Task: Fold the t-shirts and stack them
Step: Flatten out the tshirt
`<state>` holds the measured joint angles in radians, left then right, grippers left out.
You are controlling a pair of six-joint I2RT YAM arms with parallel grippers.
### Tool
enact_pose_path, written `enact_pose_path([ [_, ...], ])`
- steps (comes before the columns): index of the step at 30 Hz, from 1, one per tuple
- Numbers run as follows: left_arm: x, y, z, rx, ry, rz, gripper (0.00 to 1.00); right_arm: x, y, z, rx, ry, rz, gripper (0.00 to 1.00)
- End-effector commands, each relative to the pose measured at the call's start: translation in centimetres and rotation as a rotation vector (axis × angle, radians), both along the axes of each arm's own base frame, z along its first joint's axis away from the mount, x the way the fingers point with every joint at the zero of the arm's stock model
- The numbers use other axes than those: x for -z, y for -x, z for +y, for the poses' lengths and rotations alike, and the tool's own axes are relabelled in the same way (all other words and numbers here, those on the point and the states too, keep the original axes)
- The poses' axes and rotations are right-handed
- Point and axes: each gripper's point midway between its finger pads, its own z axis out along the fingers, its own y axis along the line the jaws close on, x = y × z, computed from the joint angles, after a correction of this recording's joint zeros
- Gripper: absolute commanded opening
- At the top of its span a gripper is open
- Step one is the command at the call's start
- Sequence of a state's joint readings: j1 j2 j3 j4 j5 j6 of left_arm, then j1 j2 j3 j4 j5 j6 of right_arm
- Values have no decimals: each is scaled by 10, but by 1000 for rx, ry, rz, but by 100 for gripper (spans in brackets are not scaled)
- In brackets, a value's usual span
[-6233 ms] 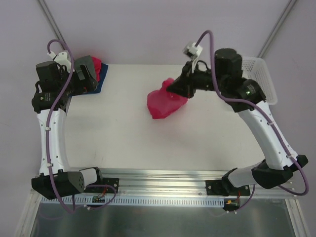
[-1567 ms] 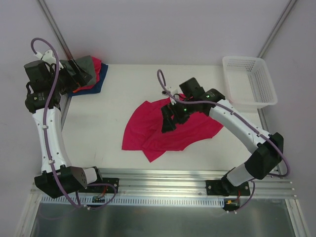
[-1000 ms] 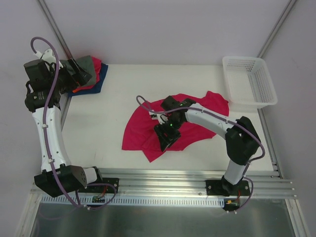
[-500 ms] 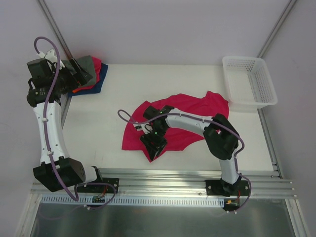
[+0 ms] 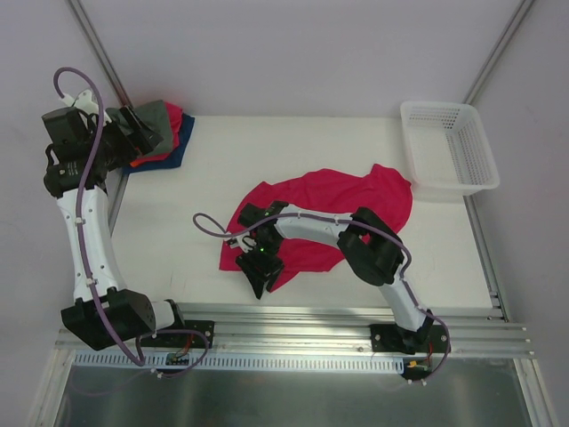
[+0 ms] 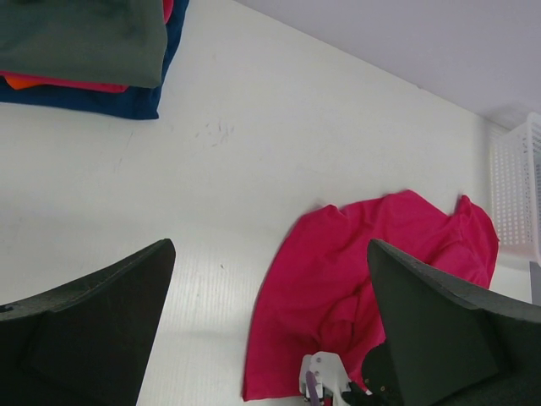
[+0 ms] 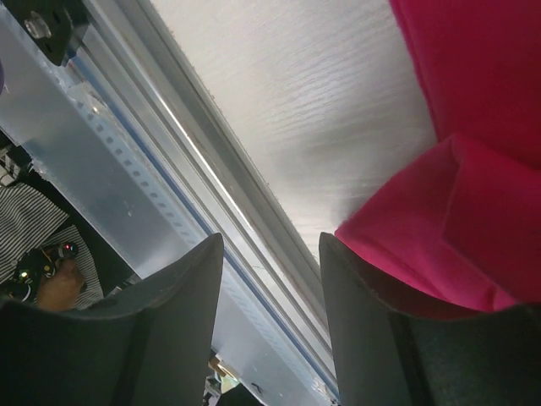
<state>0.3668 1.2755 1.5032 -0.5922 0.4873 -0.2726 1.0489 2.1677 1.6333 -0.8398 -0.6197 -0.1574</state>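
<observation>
I'm hovering my right fingers (image 7: 397, 338), half-spread and empty, over the near-left hem of the crimson t-shirt (image 5: 347, 191) rumpled mid-table (image 5: 196, 205), aiming to pinch just one cloth layer at the corner, left fingers (image 6: 84, 338) hanging wide apart near the folded stack (image 6: 84, 42).

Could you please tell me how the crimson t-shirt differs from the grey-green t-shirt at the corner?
The crimson t-shirt lies spread and rumpled mid-table; the grey-green t-shirt is folded flat. The crimson t-shirt lies alone; the grey-green t-shirt tops a pile of folded shirts. Both are plain cloth on the table.
</observation>
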Motion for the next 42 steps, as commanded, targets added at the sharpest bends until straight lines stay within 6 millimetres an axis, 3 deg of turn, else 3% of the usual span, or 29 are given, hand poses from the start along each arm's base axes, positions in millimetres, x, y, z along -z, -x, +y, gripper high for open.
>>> enact_pose_path([
  [1,-23,9,0,-11,-22,-52,99,-11,0,13,24,-33,23,53],
  [8,-17,12,-2,-3,-9,-41,99,-16,-5,10,19,-40,-17,52],
  [22,49,16,4,-15,-3,107,99,-21,-13,-15,-7,1,-136,52],
  [26,39,18,-1,-14,23,89,99,-16,-10,-22,-19,15,-135,52],
  [36,-5,29,-18,24,65,-13,99,25,-13,-28,-41,102,-120,51],
  [42,-3,36,-27,57,89,-13,99,38,-23,-25,-40,139,-155,50],
])
